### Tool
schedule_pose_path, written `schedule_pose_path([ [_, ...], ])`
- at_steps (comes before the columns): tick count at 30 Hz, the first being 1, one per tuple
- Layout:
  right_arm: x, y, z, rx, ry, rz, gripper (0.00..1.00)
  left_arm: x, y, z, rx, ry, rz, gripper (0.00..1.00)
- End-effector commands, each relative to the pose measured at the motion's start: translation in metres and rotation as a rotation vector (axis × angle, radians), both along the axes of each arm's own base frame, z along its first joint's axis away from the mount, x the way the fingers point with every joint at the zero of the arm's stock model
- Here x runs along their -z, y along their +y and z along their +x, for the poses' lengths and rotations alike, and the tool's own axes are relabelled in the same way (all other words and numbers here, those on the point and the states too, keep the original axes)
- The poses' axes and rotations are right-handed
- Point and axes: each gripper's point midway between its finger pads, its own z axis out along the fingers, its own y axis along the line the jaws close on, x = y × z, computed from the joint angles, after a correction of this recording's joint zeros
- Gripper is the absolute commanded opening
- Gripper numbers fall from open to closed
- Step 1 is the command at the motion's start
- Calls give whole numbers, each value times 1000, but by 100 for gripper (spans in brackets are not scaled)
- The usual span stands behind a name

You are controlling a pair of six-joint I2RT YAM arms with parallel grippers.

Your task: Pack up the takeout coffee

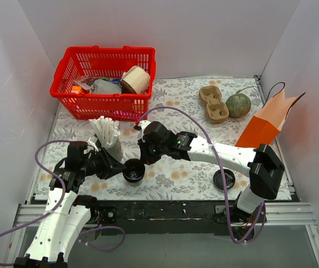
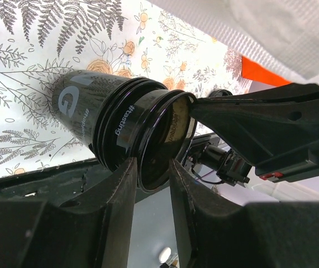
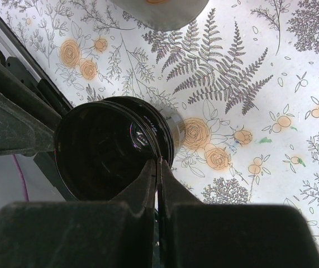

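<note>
Closest to us, the right tool [image 3: 158, 163] is clenched on the rim of the black coffee cup [image 3: 106, 148], which stands open-mouthed in a stack of cups near the front edge, between both arms. Our left tool [image 2: 152, 166] straddles the rim too; whether it presses, we cannot tell. A grey cup of sticks [image 1: 113, 148] stands just behind, the lid [image 1: 224, 179] lies well to the right, and the orange bag [image 1: 266, 120] is beyond. We judge that we are securing the cup. Next, one tool must let go so the other can carry it level.
</note>
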Motion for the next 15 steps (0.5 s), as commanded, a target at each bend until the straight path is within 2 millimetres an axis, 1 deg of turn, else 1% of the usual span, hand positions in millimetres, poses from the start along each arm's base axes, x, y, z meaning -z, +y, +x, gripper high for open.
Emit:
schedule_pose_path([
  [1,-18,12,2,-18,-26,54,1,-2,-5,-2,24,-3,-33,29],
  [5,-21,15,1,-24,-25,70,1,1,-4,-1,19,2,-18,29],
  [8,-23,15,-1,-26,-18,79,1,11,2,-1,1,21,19,29],
  [10,-23,15,-2,-28,-16,85,1,13,4,-1,-5,24,37,29],
  [15,-26,20,-11,-65,23,122,1,15,4,-1,-6,26,32,29],
])
